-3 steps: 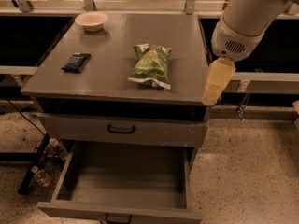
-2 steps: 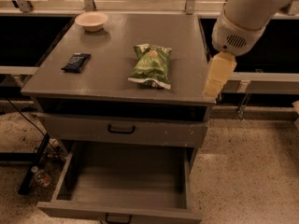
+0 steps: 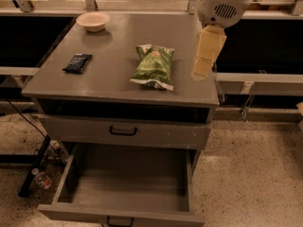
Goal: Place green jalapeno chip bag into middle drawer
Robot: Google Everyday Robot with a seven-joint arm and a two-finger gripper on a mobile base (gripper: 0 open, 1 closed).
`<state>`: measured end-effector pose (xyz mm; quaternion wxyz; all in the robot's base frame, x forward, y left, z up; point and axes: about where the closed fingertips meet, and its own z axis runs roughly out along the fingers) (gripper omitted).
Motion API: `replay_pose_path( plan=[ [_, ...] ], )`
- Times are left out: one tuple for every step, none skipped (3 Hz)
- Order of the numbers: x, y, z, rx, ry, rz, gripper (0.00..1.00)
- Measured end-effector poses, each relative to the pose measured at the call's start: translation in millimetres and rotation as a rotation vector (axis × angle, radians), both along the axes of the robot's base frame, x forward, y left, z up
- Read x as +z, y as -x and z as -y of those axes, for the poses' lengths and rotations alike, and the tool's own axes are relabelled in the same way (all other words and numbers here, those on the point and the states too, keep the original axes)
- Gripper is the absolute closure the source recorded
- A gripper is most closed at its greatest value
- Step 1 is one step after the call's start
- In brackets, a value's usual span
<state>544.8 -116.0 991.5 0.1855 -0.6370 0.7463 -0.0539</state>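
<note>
One dark flat packet (image 3: 77,63) lies near the desk's left edge; its print is too small to read. One pale bowl (image 3: 93,21) sits at the back left corner. Below the front edge are two drawers: the upper drawer (image 3: 123,130) is shut and the middle drawer (image 3: 128,181) stands open. One green jalapeno chip bag (image 3: 154,66), crinkly with pale sealed ends (lettering illegible), lies on the desktop right of centre. The gripper (image 3: 207,56) hangs over the right edge, apart from the bag; whether it is open or closed cannot be told.
</note>
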Motion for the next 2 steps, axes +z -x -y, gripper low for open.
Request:
replay_pose_path(
  plan=[
    [-9,-13,-8,-0.007,-0.008,-0.009,0.00],
    [-18,-36,-30,0.018,-0.033,-0.023,0.00]
  ],
)
